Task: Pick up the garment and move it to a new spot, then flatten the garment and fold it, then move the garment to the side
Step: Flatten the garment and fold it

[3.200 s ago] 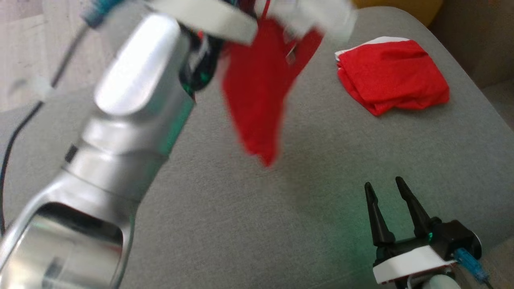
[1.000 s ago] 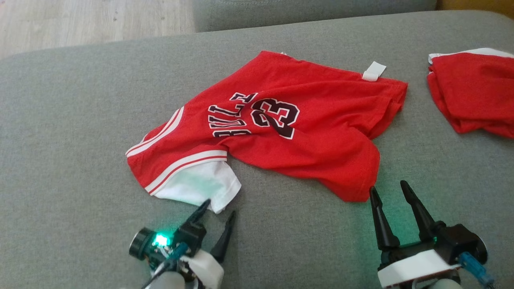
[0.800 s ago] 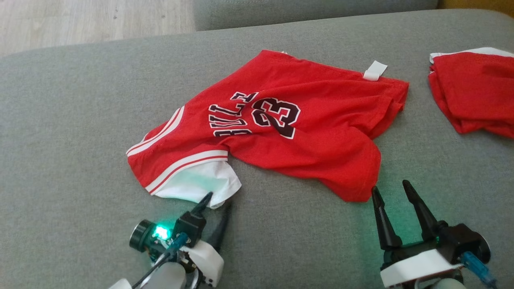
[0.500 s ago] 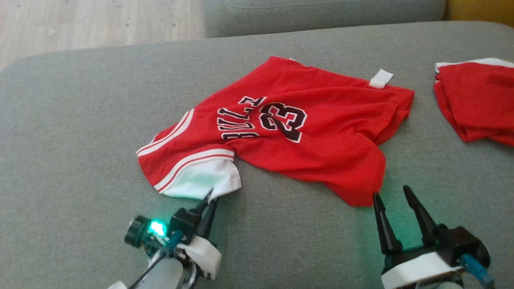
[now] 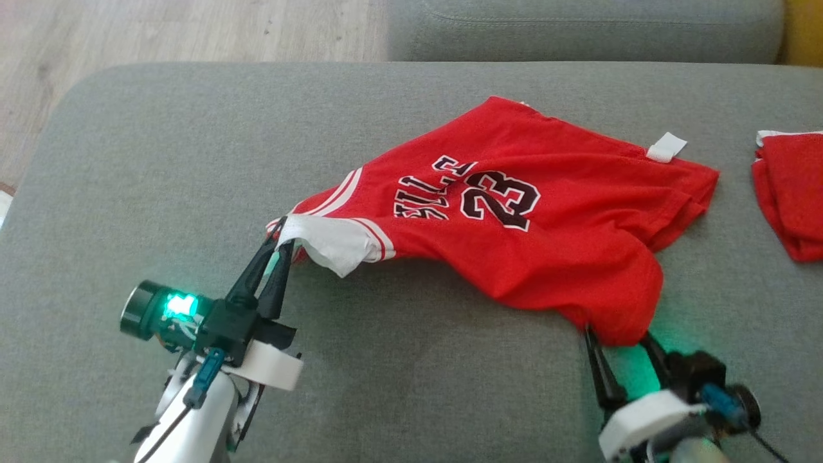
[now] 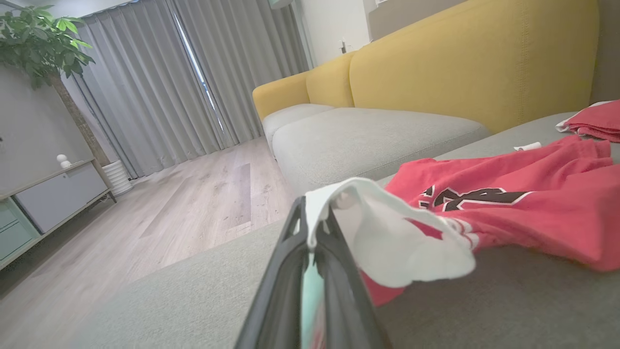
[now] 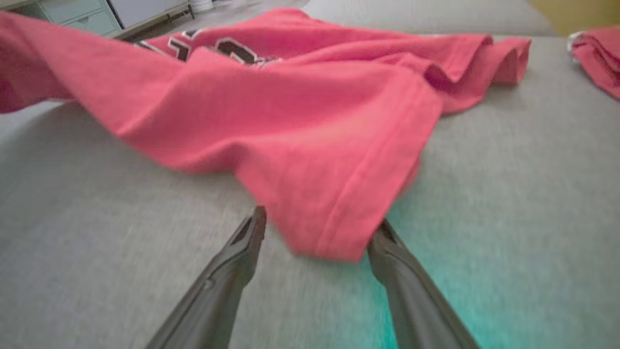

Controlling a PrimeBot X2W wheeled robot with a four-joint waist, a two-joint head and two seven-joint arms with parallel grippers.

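Observation:
A red garment (image 5: 546, 218), a jersey printed with dark letters and "23", lies crumpled on the grey cushion (image 5: 161, 161). My left gripper (image 5: 281, 233) is shut on its white sleeve edge and holds that edge a little above the cushion. In the left wrist view the white cloth (image 6: 387, 232) folds over the tips of the left gripper (image 6: 310, 228), with the red garment (image 6: 533, 203) trailing right. My right gripper (image 5: 620, 341) is open at the near red hem corner. In the right wrist view that corner of the garment (image 7: 300, 121) lies between the fingers of the right gripper (image 7: 319, 220).
A second red garment (image 5: 787, 193), folded, lies at the cushion's right edge. Wooden floor (image 5: 161, 32) runs beyond the cushion's left and far edges. Another grey cushion (image 5: 578, 29) sits behind. A yellow sofa back (image 6: 460, 63) stands farther off.
My left gripper has shut on the white sleeve edge and drawn it up and to the left. The right gripper has moved forward around the hem corner. The camera has shifted.

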